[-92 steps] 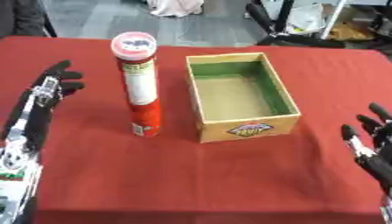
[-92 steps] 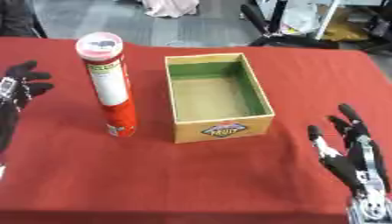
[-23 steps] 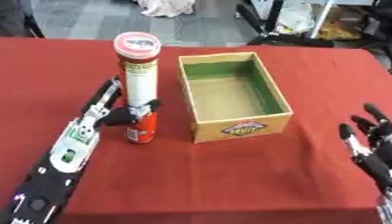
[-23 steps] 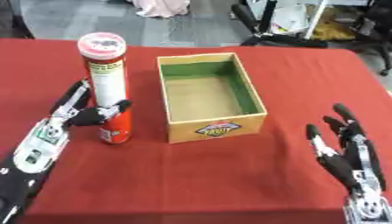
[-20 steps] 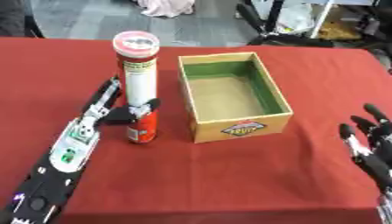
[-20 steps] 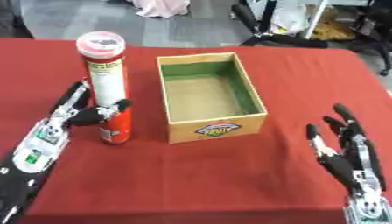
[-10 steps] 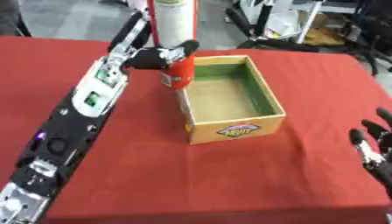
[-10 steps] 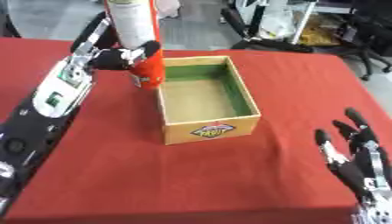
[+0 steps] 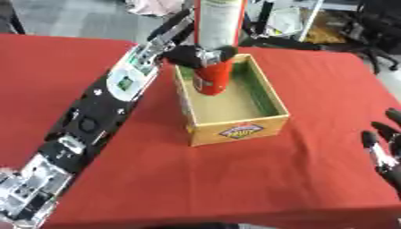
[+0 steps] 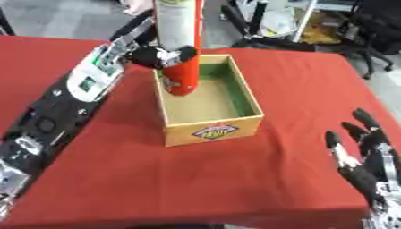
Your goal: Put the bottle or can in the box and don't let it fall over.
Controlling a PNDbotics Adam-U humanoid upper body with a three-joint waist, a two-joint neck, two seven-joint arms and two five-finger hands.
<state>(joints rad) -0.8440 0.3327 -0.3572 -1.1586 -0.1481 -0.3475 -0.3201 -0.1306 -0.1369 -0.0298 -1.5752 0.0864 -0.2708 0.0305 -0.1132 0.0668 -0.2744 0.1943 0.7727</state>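
A tall can point(image 9: 217, 40), red at the bottom and pale above, hangs upright over the near left part of the open cardboard box point(image 9: 235, 129). Its top runs out of the picture. My left hand point(image 9: 196, 54) is shut on the can's lower part, the arm reaching in from the lower left. The can's base point(image 10: 180, 87) is held above the box, clear of its plain tan floor. My right hand point(image 10: 364, 165) rests open at the lower right, fingers up, well away from the box.
The box stands on a red tablecloth point(image 9: 313, 89) with bare cloth on all sides. Chairs, cables and clutter point(image 10: 297, 22) lie on the floor beyond the table's far edge.
My left hand has carried the can to the right and up, from above the box's left wall to over its near left part. The right hand has stayed put.
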